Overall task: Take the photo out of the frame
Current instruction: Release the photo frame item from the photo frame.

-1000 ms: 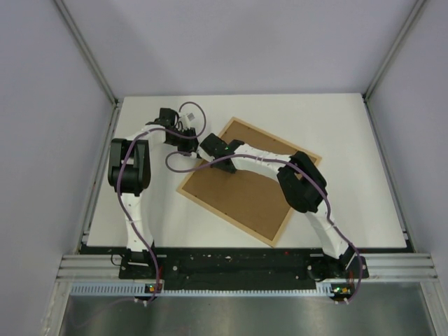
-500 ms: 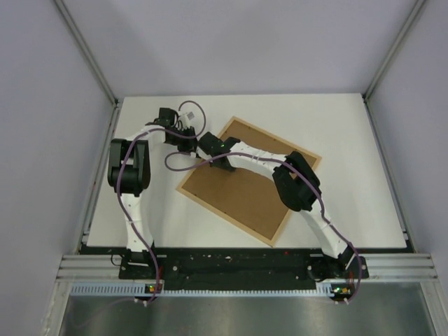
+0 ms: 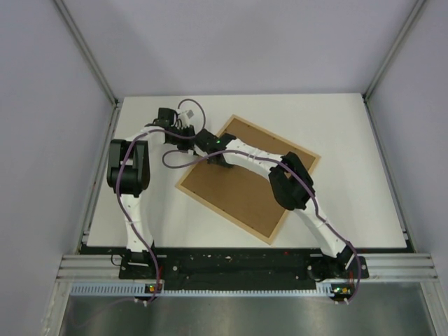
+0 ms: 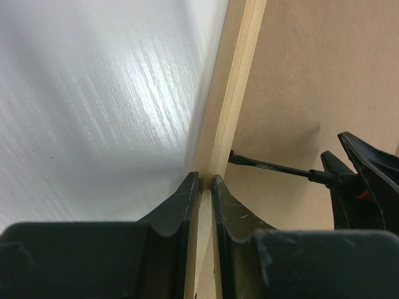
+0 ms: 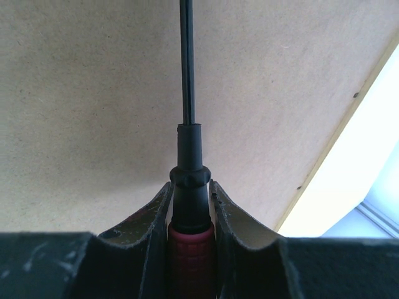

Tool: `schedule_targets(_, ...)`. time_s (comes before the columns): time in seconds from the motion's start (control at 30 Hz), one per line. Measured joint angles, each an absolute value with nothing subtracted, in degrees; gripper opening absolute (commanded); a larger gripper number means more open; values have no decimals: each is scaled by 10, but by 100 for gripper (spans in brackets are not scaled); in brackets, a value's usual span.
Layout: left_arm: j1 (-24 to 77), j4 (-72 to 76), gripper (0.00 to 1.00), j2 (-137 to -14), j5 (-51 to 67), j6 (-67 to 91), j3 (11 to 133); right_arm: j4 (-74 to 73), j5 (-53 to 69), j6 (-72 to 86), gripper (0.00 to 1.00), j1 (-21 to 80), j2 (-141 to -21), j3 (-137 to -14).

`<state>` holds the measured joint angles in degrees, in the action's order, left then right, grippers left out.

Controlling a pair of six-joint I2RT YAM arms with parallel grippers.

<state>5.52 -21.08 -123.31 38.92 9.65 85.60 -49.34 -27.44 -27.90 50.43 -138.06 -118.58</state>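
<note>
The large rectangular light-wood picture frame (image 3: 223, 216) is lying face down and skewed on the white table (image 3: 350, 126), one corner pointing toward the far wall. Its plain brown backing board (image 3: 241, 196) is filling the opening, so the photo is hidden from every view.

At the frame's far-left side, the left gripper (image 4: 204, 180) is pinching the pale wooden rim. One black finger is pressing on the table side and the other on the board side, with the strip of wood running up between them.

Right beside it, the right gripper (image 5: 190, 187) is clamping a screwdriver with a red ribbed handle and thin black shaft (image 5: 186, 75), its fingers closed against the black collar. The shaft is reaching across the brown board. In the left wrist view its tip is meeting the inner edge of the rim just beyond the left fingers.

From above, the two black wrists are crowding together over that same side. The right arm is stretching diagonally across the board and covering its middle. A purple cable (image 3: 168, 163) is looping off the left arm over the table, just beside the rim.
</note>
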Motion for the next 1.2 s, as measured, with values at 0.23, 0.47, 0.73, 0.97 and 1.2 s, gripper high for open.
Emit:
schedule_targets(0.23,56,-188,10,-1227,383,95,844,-510,-267,-273,0,513,-1385,-1235)
schedule_targets(0.47,57,-178,10,-1222,380,95,836,-511,-259,-248,0,515,-1384,-1234)
schedule_targets(0.73,66,-193,10,-1219,390,96,830,-441,-238,-224,0,515,-1315,-1105)
schedule_targets(0.97,82,-212,17,-1219,401,102,830,-419,-197,-225,0,516,-1246,-1017)
schedule_targets(1.2,88,-226,60,-1219,403,109,830,-377,-192,-256,0,522,-1177,-988)
